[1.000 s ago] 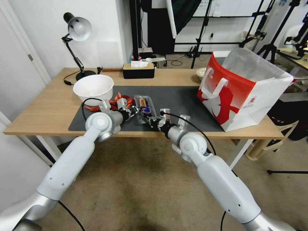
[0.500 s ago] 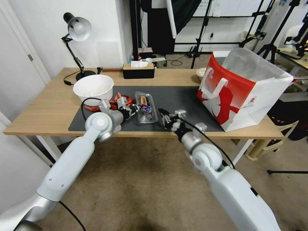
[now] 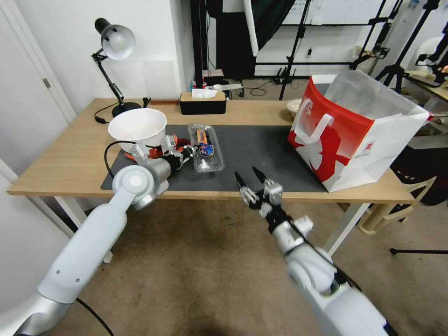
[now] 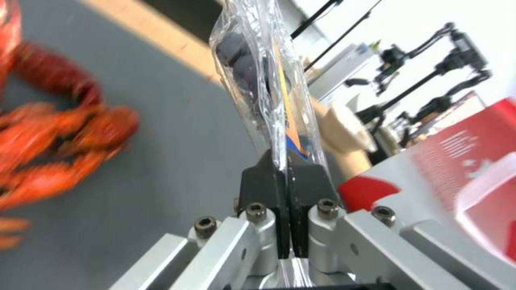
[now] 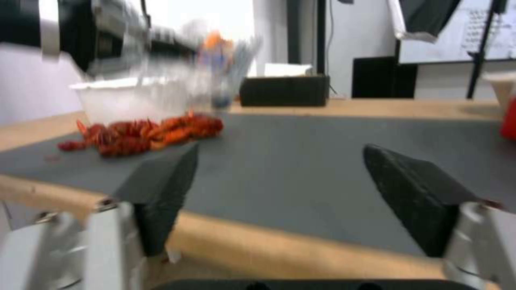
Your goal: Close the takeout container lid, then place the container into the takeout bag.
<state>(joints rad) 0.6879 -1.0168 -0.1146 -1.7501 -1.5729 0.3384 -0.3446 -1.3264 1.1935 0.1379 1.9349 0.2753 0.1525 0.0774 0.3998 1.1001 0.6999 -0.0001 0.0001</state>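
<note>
The clear takeout container [image 3: 206, 148] with dark berries inside hangs above the dark mat, its lid [image 3: 209, 154] lying against the tray half. My left gripper [image 3: 189, 152] is shut on the container's near edge. In the left wrist view the black fingertips [image 4: 269, 177] pinch both plastic halves of the container [image 4: 258, 72] together. My right gripper [image 3: 248, 178] stands open over the table's front edge, apart from the container, with nothing between its fingers [image 5: 167, 189]. The red and white takeout bag [image 3: 354, 130] stands open at the table's right end.
A white bowl [image 3: 137, 126] and a heap of red crayfish [image 5: 145, 135] sit left of the container. A black tissue box [image 3: 203, 103] and a desk lamp [image 3: 114, 44] stand at the back. Bare dark mat [image 3: 261, 149] lies between the container and the bag.
My right gripper has let go of the container, drawn back to the table's front edge and opened. The left gripper has raised the container off the mat.
</note>
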